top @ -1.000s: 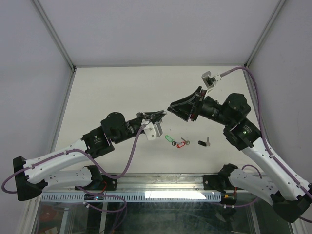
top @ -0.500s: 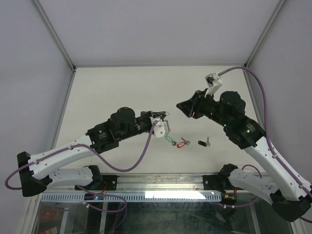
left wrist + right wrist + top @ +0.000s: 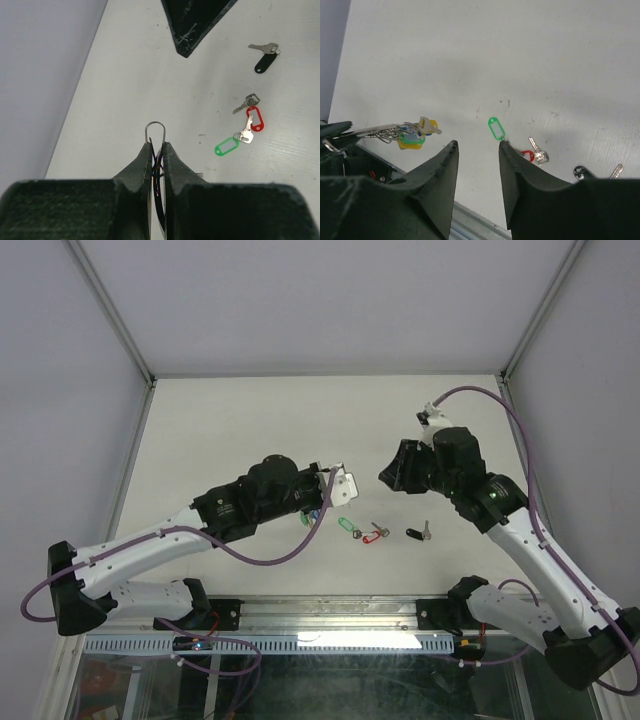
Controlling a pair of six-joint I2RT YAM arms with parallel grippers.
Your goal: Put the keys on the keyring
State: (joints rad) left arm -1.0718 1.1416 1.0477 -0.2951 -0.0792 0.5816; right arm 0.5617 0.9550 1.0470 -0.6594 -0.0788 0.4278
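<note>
**Mia:** Where was the keyring?

**Ben:** The left gripper had it. Its two fingers were squeezed together on the wire. A thin loop poked out past the tips, toward 12 o'clock in the left wrist view.

**Mia:** And the things hanging on it?

**Ben:** The right wrist view showed the bunch of tags, yellow, blue and green, with little keys. It hung at 9 o'clock in that picture.

**Mia:** What about the right gripper?

**Ben:** Its fingers stood apart, up over the white table.

**Mia:** Where were the loose keys?

**Ben:** They lay flat on the table in a row. From above, that row was at 6 o'clock from the right gripper. The green-tag key was at the 9 o'clock end. The red-tag key was next and touched the green one. The black-tag key lay a bit apart, at the 3 o'clock end.

**Mia:** Was the left gripper close to them?

**Ben:** Yes, it was near the green one, at 12 o'clock from it.
</note>
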